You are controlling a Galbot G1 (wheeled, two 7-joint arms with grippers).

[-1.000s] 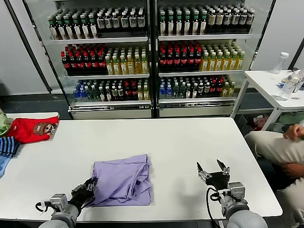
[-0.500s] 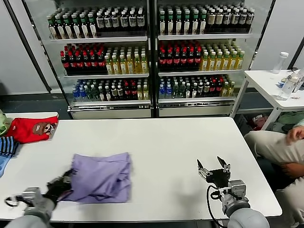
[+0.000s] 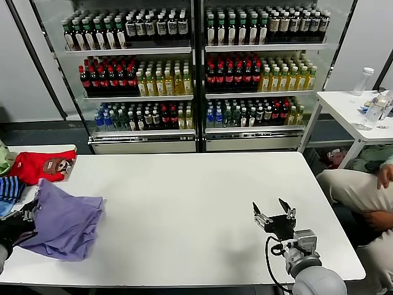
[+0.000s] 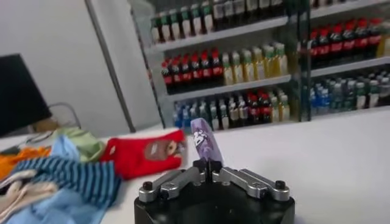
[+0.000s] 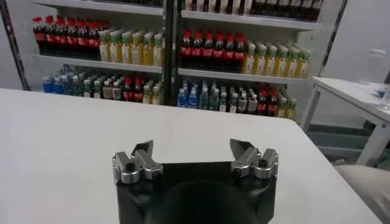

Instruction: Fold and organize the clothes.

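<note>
1. A white table (image 3: 202, 203) is standing in front of glass-fronted drink coolers (image 3: 196, 67) stocked with bottles; a second white table (image 3: 353, 107) is standing to the robot's right.
2. The folded lavender T-shirt (image 3: 64, 222) is held up by its left edge over the table's left end, just beside a red garment with a brown cartoon patch (image 3: 43, 167) and a blue striped cloth (image 3: 9, 189).
3. The left gripper (image 3: 23, 216) is pinching the shirt's left edge, jaws clamped; in the left wrist view a purple printed fold is sticking up between its fingers (image 4: 241, 178).
4. The right gripper (image 3: 274, 215) is hovering over bare table, jaws spread wide, holding nothing.
5. The shirt is probably being lifted off the table, though its near edge is hard to see. Lifting it by one edge may be letting the folds open.
</note>
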